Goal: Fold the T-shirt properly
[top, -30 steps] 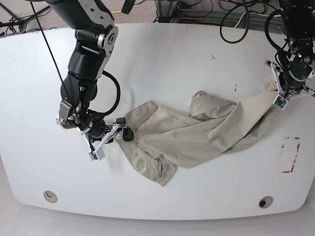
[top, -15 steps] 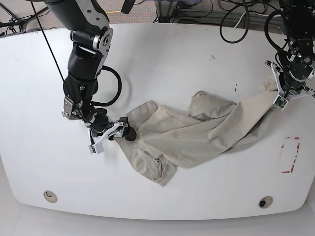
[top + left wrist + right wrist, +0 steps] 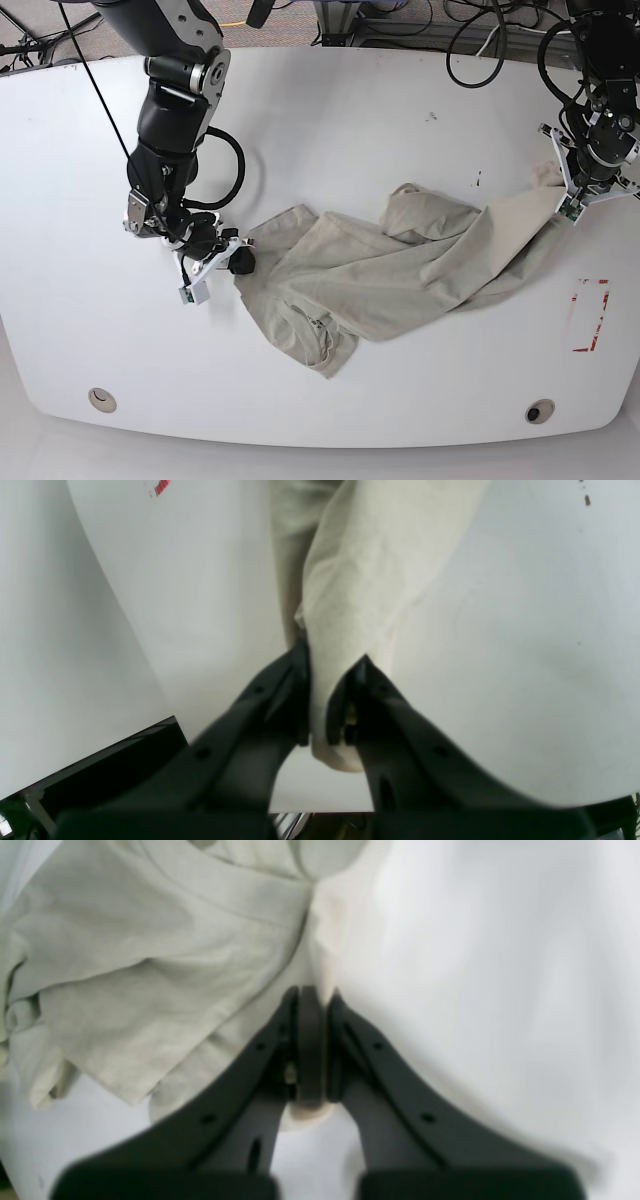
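Note:
The pale beige T-shirt lies crumpled and stretched in a long band across the white table. At its left end my right gripper is shut on the cloth's edge. The right wrist view shows those jaws pressed together with a bit of T-shirt pinched between them. At the far right my left gripper is shut on the other end and holds it well raised. In the left wrist view a fold of T-shirt runs down between the closed fingers.
A red rectangular mark is on the table at the right. Two round holes sit near the front edge. Black cables hang behind the back edge. Small dark specks dot the far surface.
My right gripper has closed on the shirt's left edge and shifted a little to the left with it. The left arm has kept its grip and place.

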You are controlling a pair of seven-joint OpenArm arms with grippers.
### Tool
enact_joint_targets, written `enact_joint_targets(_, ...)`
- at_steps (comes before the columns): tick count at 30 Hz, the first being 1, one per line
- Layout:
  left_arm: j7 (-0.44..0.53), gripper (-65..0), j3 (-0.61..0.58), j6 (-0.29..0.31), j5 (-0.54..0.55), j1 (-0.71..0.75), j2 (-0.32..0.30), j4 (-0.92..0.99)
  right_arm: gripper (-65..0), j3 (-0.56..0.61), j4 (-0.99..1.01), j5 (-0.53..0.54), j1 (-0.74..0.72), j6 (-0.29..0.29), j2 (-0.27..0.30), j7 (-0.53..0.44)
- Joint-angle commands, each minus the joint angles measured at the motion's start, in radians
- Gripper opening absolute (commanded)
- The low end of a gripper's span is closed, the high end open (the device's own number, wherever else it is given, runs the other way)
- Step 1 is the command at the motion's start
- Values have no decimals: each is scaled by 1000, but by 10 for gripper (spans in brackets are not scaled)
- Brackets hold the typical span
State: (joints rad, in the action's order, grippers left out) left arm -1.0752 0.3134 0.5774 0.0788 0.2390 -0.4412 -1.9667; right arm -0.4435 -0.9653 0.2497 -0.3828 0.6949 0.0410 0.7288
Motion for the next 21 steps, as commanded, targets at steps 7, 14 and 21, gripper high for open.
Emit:
enact_joint_targets(7,11,-650,5,-1,0,-59,-14,-24,-650,-7,-432,21,107,3,24,196)
enact_joint_targets(14,11,-650,5,-1,2,-151,-12,-24,-650,-116,-752,21,169,3,40,383)
enact_joint_targets(21,10,-650,2,-1,0,-320,28,-24,-650,-139,-880,21,101,3,115,456)
